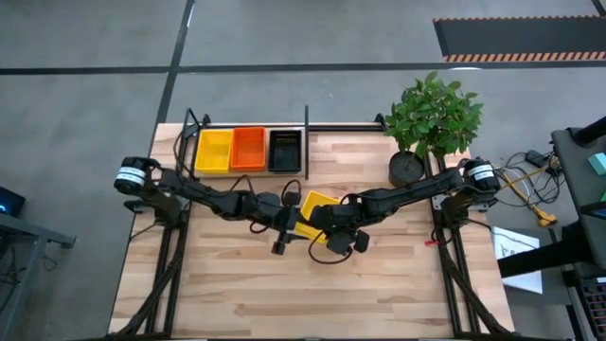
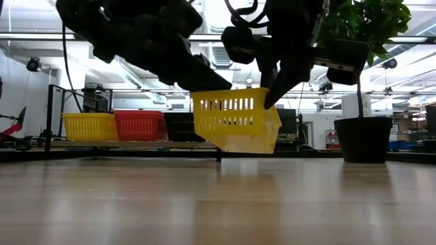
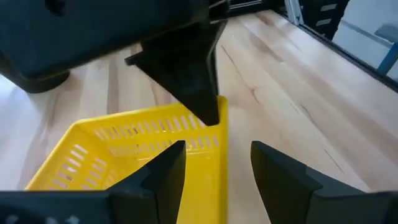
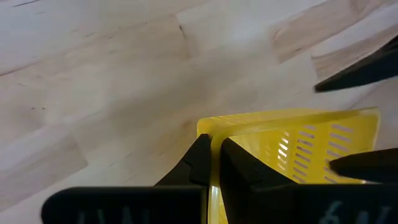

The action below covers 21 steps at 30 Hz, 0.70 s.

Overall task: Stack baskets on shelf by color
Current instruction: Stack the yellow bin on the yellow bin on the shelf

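The yellow mesh basket (image 2: 236,120) hangs clear above the tabletop (image 1: 246,294), in front of the shelf (image 1: 248,174) that carries a yellow basket (image 1: 214,151), an orange basket (image 1: 248,149) and a black basket (image 1: 284,150). Judged from its thin perforated plastic, it is light and slightly flexible; grip it by the rim or wall, not by the mesh centre.

The right gripper (image 4: 214,163) is clamped on one basket wall, its jaws nearly together. The left gripper (image 3: 214,171) has its jaws wide apart, straddling the adjoining wall, not pinching it.
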### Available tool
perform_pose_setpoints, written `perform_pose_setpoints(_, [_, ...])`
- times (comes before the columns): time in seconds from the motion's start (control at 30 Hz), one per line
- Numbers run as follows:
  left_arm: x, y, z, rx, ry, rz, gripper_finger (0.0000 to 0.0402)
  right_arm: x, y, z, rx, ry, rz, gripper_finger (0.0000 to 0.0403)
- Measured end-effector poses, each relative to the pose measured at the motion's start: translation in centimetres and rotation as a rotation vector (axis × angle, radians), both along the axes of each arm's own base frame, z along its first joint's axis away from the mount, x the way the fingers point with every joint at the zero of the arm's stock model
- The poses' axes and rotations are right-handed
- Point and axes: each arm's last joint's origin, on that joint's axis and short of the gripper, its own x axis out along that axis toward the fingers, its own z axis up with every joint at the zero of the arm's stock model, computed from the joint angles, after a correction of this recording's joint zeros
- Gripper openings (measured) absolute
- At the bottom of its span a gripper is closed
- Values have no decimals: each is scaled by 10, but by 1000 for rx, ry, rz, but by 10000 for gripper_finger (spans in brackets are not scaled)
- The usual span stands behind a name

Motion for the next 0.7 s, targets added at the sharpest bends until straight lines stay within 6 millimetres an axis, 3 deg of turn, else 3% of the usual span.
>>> perform_pose_setpoints(0.23, [5, 7, -14, -48, 52, 18, 152, 2, 0, 1, 3, -21, 1, 9])
perform_pose_setpoints(0.5, [3, 6, -11, -50, 50, -4, 18, 5, 0, 5, -17, -63, 26, 13])
perform_pose_setpoints(0.7, [2, 6, -10, -49, 53, -8, 3, 7, 1, 6, 1, -85, 2, 46])
